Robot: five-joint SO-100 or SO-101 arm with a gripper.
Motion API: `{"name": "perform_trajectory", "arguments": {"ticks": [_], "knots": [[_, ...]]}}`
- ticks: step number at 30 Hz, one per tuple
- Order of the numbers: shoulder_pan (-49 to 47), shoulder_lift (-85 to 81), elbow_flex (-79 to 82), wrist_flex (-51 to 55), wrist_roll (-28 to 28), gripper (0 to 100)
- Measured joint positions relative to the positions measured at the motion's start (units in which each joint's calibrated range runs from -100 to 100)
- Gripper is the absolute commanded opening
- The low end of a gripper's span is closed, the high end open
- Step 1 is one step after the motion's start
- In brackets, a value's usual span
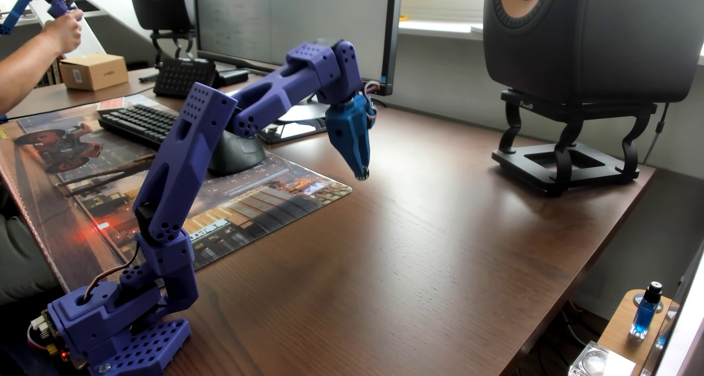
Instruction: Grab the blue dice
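Mid-frame, the gripper (362, 174) hangs above the desk (419, 254), jaws clenched on the dice (362, 176).

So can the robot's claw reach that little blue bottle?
Probably not. The bottle stands on a shelf past the edge of the desk, far from the claw, which seems shut on a tiny dice.

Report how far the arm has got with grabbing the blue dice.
Done: the gripper is raised off the wooden desk with a tiny dark cube with white pips, apparently the blue dice, pinched at its fingertips. In hand: the arm holds it aloft, beside the desk mat. Left: nothing beyond keeping the grip; no dice remains on the desk.
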Motion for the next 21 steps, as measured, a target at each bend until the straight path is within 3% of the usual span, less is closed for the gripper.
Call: {"name": "perform_trajectory", "arguments": {"ticks": [12, 16, 21], "knots": [[2.5, -39.6, -4.8, 0.1, -8.2, 2], [2.4, -53.8, 2.1, 0.1, -9.5, 2], [-1.1, -73.2, 24.0, 0.1, -9.6, 2]]}}
